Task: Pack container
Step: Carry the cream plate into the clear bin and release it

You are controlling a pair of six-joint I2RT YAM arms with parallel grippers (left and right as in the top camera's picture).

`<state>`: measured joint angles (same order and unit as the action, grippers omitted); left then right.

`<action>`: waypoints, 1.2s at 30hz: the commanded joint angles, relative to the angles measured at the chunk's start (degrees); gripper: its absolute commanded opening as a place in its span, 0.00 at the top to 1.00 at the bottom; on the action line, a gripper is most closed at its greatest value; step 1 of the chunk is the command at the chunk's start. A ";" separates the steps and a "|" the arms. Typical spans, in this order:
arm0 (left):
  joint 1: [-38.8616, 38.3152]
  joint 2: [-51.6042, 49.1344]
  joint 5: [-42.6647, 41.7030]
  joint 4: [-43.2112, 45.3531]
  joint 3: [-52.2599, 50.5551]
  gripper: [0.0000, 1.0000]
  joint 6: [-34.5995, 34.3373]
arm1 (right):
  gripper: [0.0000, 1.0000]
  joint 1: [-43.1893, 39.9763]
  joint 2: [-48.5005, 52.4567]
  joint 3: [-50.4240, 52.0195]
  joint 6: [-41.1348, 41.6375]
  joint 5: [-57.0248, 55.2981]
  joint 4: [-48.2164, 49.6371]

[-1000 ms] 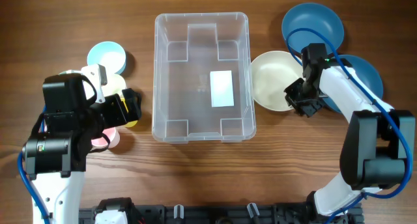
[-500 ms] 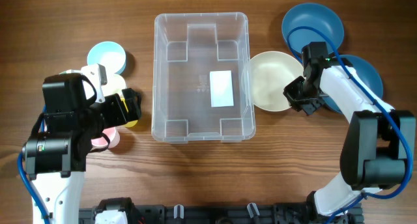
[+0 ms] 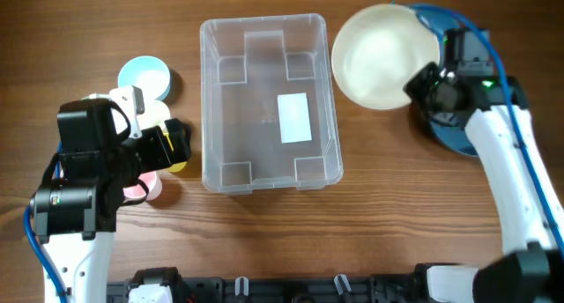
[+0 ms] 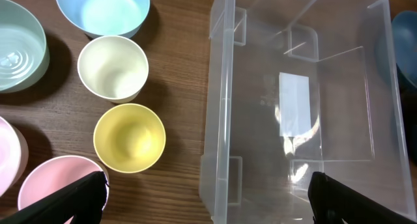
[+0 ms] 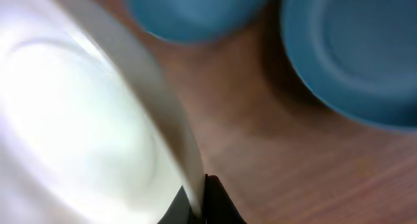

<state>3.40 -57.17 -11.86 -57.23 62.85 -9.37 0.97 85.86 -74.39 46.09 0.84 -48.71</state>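
Note:
The clear plastic container (image 3: 204,100) with a white label (image 3: 293,118) stands at the table's middle and holds nothing; it also shows in the left wrist view (image 4: 260,120). My right gripper (image 3: 421,84) is shut on the rim of a cream bowl (image 3: 383,56) and holds it lifted, just right of the container's far end. In the right wrist view the fingers (image 5: 199,204) pinch the bowl's edge (image 5: 78,133). My left gripper (image 3: 172,144) is open and empty, high beside the container's left wall (image 4: 207,195).
Two blue bowls (image 5: 195,12) (image 5: 355,48) lie under the right arm, partly hidden overhead (image 3: 454,136). Left of the container stand a light blue cup (image 4: 103,9), a cream cup (image 4: 113,66), a yellow cup (image 4: 128,137), a pink cup (image 4: 52,185) and a mint bowl (image 4: 16,45).
My right gripper has lifted the cream bowl off the table and carried it toward the far side. The container has shifted slightly left. The left arm has not moved.

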 commanded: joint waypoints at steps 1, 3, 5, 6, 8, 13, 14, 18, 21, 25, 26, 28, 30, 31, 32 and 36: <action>0.26 -0.07 -0.11 0.22 1.11 0.00 -0.11 | 0.96 0.20 -4.83 -7.13 -5.77 2.80 1.51; 0.26 -0.07 -0.11 0.22 1.11 0.00 -0.11 | 0.96 1.42 -4.72 -11.39 -10.80 7.52 2.03; 0.26 -0.07 -0.11 0.39 1.11 0.00 -0.11 | 0.96 5.49 -4.72 -14.82 -16.02 10.93 2.69; 0.26 -0.07 -0.13 0.61 1.11 0.00 -0.11 | 0.96 8.24 -4.70 -15.98 -17.97 10.86 2.69; 0.26 -0.07 -0.11 0.85 1.11 0.00 -0.11 | 0.96 14.64 -4.00 -17.86 -22.88 10.38 2.82; 0.26 -0.07 -0.11 0.81 1.11 0.00 -0.11 | 0.96 24.02 5.35 -21.33 -31.32 7.04 1.73; 0.26 -0.07 -0.13 0.83 1.11 0.00 -0.11 | 0.96 24.50 8.02 -22.51 -32.61 6.73 1.42; 0.26 -0.07 -0.13 0.83 1.11 0.00 -0.11 | 0.96 24.52 20.83 -32.28 -34.21 3.56 -4.15; 0.26 -0.07 -0.13 0.83 1.11 0.00 -0.11 | 0.96 24.46 30.84 -40.06 -34.07 2.99 -7.48; 0.26 -0.07 -0.11 0.83 1.11 0.00 -0.11 | 0.96 23.58 37.22 -40.15 -30.99 2.84 -5.01; 0.26 -0.07 -0.11 0.85 1.11 0.00 -0.11 | 0.96 23.10 38.10 -40.15 -30.40 2.84 -4.37; 0.26 -0.07 -0.11 0.83 1.11 0.00 -0.11 | 0.96 22.23 38.91 -40.15 -30.42 2.54 -3.02; 0.26 -0.07 -0.11 0.81 1.11 0.00 -0.11 | 0.96 21.70 38.99 -40.15 -29.64 2.56 -1.31; 0.26 -0.07 -0.13 0.76 1.11 0.00 -0.11 | 0.89 21.66 39.06 -40.15 -29.33 2.58 -0.42; 0.26 -0.07 -0.13 0.79 1.11 0.00 -0.11 | 0.78 21.68 39.08 -40.15 -29.38 2.58 0.15; 0.26 -0.07 -0.13 0.81 1.11 0.00 -0.11 | 0.70 21.73 39.08 -40.15 -28.94 2.60 -0.20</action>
<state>3.40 -57.17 -11.86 -56.58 62.87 -9.37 22.50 125.03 -112.99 16.32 3.81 -48.69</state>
